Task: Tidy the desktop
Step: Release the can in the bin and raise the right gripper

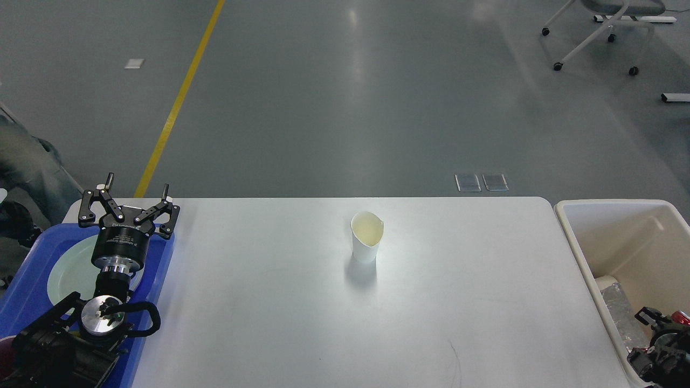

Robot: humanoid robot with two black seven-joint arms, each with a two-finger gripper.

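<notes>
Left gripper (pixel 138 187) stands at the left of the frame with its two fingers spread apart and nothing between them, above a blue tray (pixel 156 269) that holds a pale plate (pixel 67 269). Right gripper (pixel 660 339) shows only as a dark mass at the lower right corner, over a cream bin (pixel 609 207) — whether its fingers are apart or together I cannot tell. Across the middle of the frame lies the white desktop (pixel 458 280), and one white paper cup (pixel 367 237) stands upright near its centre — well apart from both grippers.
</notes>
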